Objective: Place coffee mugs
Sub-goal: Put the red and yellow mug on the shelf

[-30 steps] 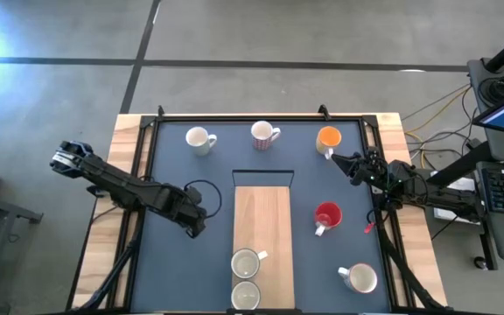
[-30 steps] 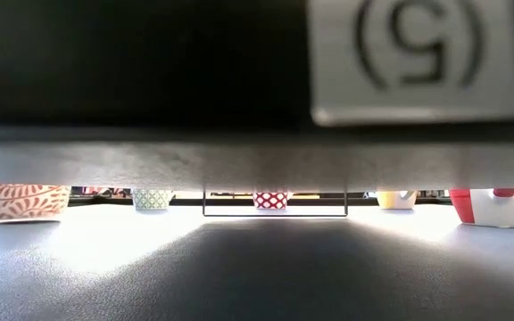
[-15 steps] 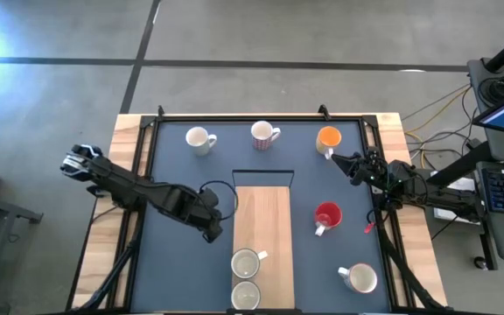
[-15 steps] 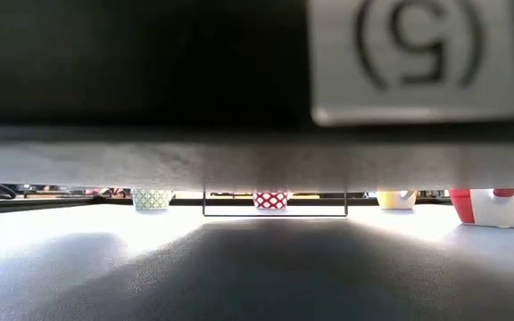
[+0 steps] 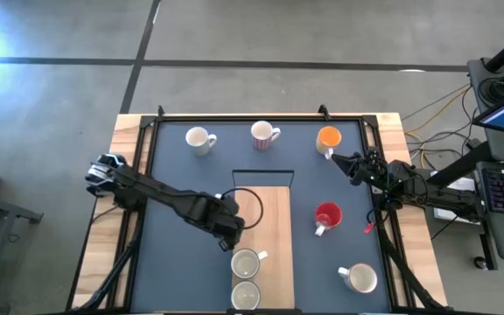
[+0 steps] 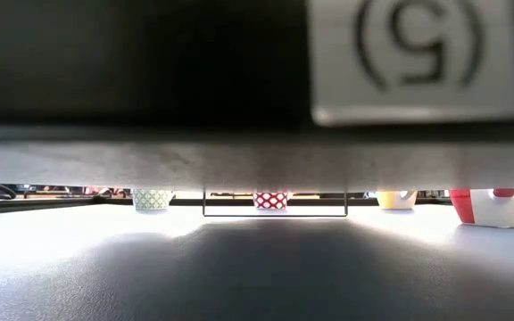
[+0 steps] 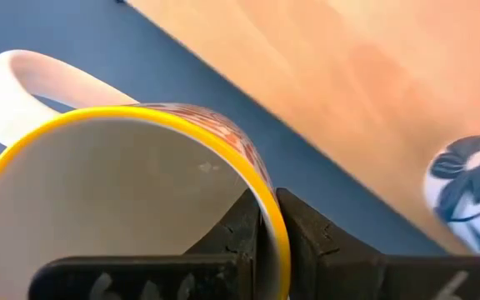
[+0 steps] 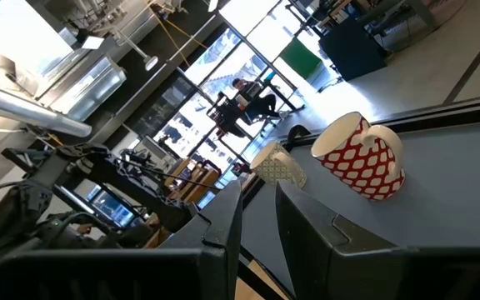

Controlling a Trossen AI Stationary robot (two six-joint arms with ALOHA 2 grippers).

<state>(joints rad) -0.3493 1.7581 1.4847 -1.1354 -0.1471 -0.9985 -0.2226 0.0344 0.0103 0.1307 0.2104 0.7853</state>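
Observation:
My left gripper (image 5: 234, 219) is shut on a coffee mug (image 7: 123, 200) with a yellow rim, a white inside and a reddish patterned side. It holds the mug over the left edge of the wooden board (image 5: 265, 236). Two mugs (image 5: 246, 262) stand on the board's near end. Loose on the dark mat are a white mug (image 5: 199, 139), a red-dotted mug (image 5: 265, 134), an orange mug (image 5: 328, 138), a red mug (image 5: 327, 215) and another white mug (image 5: 360, 278). My right gripper (image 5: 339, 163) waits at the right edge beside the orange mug, its fingers slightly apart and holding nothing. My left gripper pinches the mug's wall at the rim (image 7: 267, 218), one finger inside the mug and one outside, on the side opposite the white handle (image 7: 23, 75). The fingers come from above, pointing steeply down. The mug hangs mouth up, lifted clear of the mat.
A thin black wire frame (image 5: 263, 175) stands at the board's far end. A raised black rail (image 5: 261, 117) borders the mat. In the low view a dark bar fills the upper part, with only mug bottoms (image 6: 271, 200) showing beneath it. The mat (image 5: 182, 262) is bare at the near left.
My left gripper has carried the patterned mug toward the table's right, from the left part of the mat to the board's left edge, rising a little. The mug has left the low view, so it hangs clear of the mat.

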